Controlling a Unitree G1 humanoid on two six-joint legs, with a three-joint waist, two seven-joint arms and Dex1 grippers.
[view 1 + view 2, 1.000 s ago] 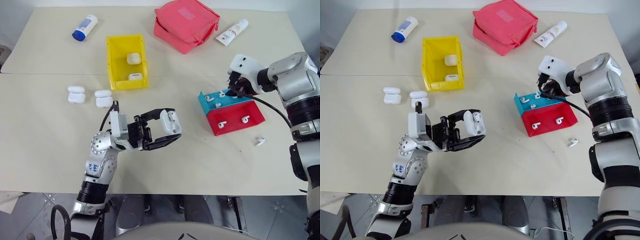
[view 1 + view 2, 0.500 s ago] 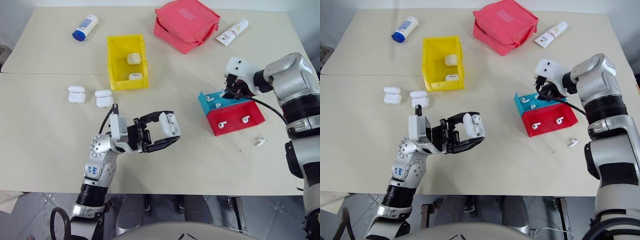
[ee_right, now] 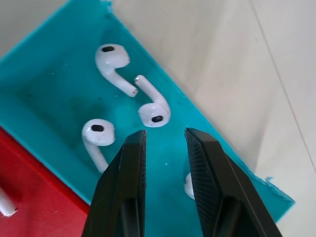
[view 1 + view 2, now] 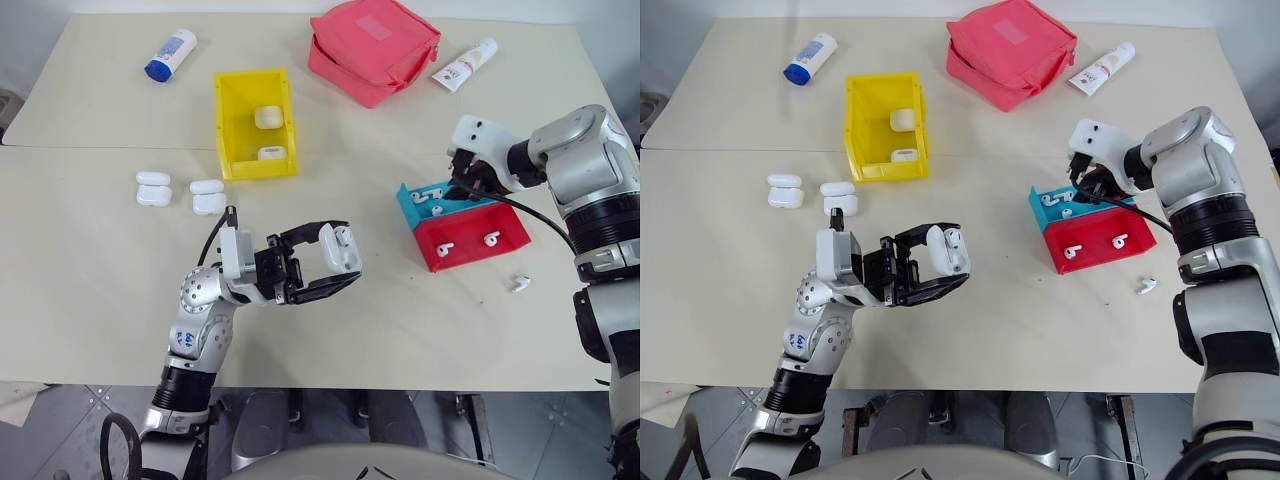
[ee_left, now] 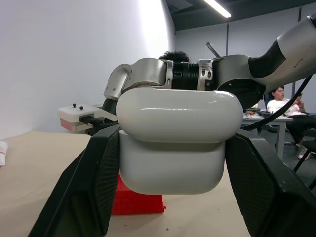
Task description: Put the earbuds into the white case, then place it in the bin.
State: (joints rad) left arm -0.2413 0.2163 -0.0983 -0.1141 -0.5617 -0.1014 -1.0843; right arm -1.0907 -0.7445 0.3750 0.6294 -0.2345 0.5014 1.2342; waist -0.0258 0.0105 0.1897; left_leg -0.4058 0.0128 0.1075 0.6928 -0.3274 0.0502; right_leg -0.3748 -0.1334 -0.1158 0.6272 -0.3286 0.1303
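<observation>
The step in hand looks like picking an earbud out of the teal tray. At right of centre in the head view, the right gripper hangs nose-down over the shallow teal plastic tray, its two black fingers slightly parted with a narrow gap and nothing between them. Just beyond the tips lie the tiny glossy white earbuds with short stems: one sits directly ahead of the gap, another beside it toward the tray corner, a third off to one side, and a fourth peeks out partly hidden behind one finger.

To do this well, I judge the gripper should centre the gap over the nearest bud's rounded head, come straight down, and close gently; these glossy buds will probably skid if only one finger catches them. The neighbouring stem lies close, so a clean approach avoids knocking it.

At lower centre, the left gripper is pinched on the small glossy white rounded case, held above the table with its lid open. The lid needs no opening before a bud goes in.

The bright yellow rectangular plastic bin stands at upper left of centre, two white cases already inside. The red tray touches the teal one.
</observation>
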